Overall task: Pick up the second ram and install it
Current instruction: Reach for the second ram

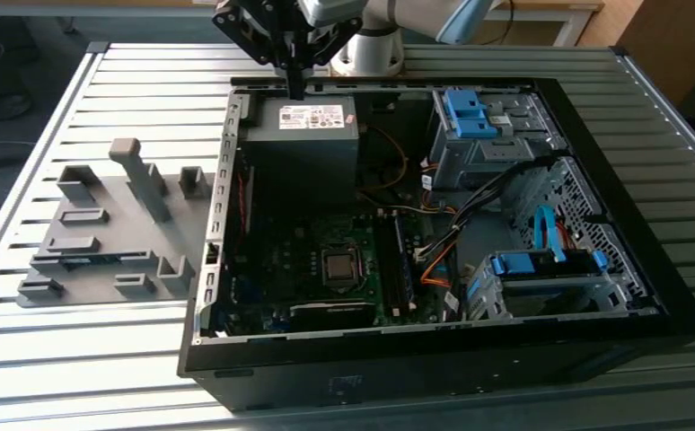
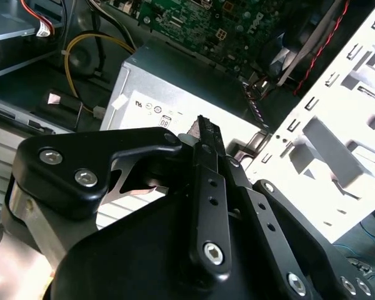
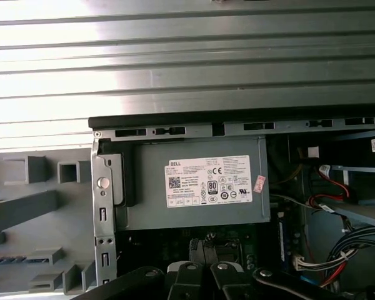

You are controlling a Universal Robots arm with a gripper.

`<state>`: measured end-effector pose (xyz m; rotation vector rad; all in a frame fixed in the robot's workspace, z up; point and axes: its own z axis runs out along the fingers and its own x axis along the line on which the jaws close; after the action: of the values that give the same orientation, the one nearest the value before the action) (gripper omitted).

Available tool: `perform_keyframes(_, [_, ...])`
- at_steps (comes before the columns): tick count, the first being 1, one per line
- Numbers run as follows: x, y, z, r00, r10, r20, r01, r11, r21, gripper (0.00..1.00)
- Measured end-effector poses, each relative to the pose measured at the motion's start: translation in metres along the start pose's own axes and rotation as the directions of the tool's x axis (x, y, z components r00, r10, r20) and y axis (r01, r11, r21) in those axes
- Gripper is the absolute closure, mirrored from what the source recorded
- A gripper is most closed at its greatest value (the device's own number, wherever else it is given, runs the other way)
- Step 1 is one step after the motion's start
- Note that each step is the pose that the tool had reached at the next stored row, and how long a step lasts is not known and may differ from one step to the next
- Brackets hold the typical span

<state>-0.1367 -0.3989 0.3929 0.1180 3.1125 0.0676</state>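
**Second ram in its holder, gripper over the power supply**

Exterior view: a slatted metal table carries an open black computer case, with a grey holder tray on the exterior view's left of it. The second ram lies flat in a slot of that tray, a thin blue-green strip between grey blocks. The gripper hangs over the far edge of the case, just above the grey power supply. Its fingers are pressed together into one narrow black tip. The ram sits well apart from them, outside the case.

Second wrist view: the gripper points its closed tip at the labelled power supply, with green motherboard beyond.

First wrist view: the table slats run behind the case. The fingers stand together near the power supply. The second ram shows as a bluish strip in the holder tray, off to the side of the case.
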Motion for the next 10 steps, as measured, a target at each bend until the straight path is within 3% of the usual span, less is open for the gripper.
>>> perform_keyframes(8, [0.0016, -0.0001, 0.0002, 1.0000, 0.000, 0.0000, 0.000, 1.0000, 0.0000, 0.89])
perform_keyframes(10, [0.0084, -0.0007, 0.0013, 1.0000, 0.000, 0.0000, 0.000, 1.0000, 0.0000, 0.89])
